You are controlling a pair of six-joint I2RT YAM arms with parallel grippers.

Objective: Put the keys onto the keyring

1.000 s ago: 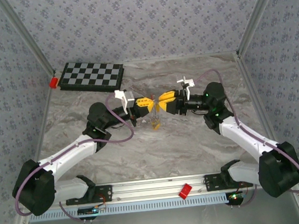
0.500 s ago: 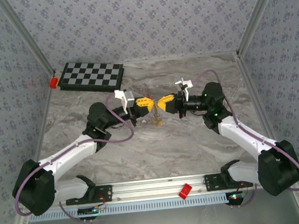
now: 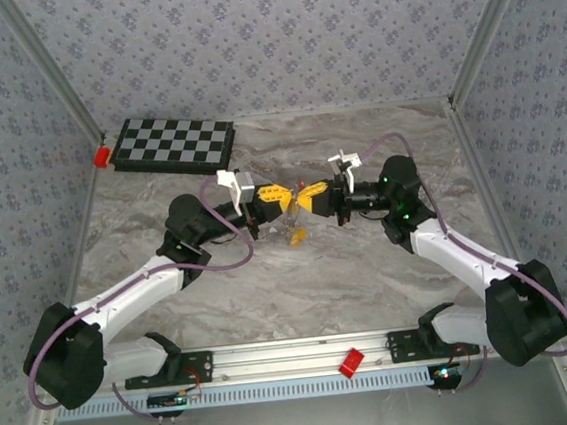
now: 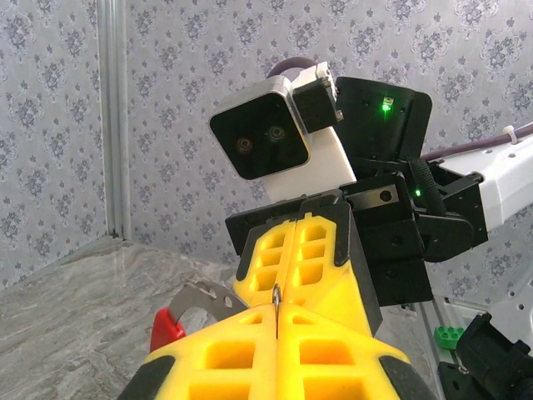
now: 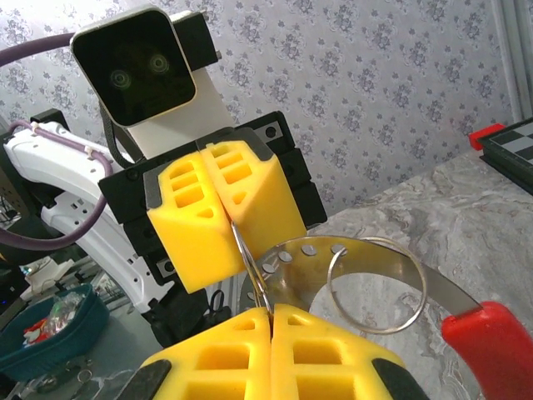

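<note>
Over the middle of the table (image 3: 371, 284), the left gripper (image 3: 274, 197) and the right gripper (image 3: 314, 197) met nose to nose, both pairs of yellow fingers pressed together. Each pinched the thin metal of the keyring (image 5: 358, 252), which ran edge-on from one seam straight into the other (so its held stretch lay along the line between the 2 arms). Seen from the right wrist, a separate flat metal piece curved away toward the table's far edge and ended in its red sleeve (image 5: 491, 333). The keys (image 3: 296, 236), a small yellow-orange cluster, sat just toward the near edge from that meeting point, about equally close to both grippers. Whether they hung from the ring or lay on the table could not be told. With both grippers occupied, threading probably required 1 arm to let go and reach toward the near edge.
</note>
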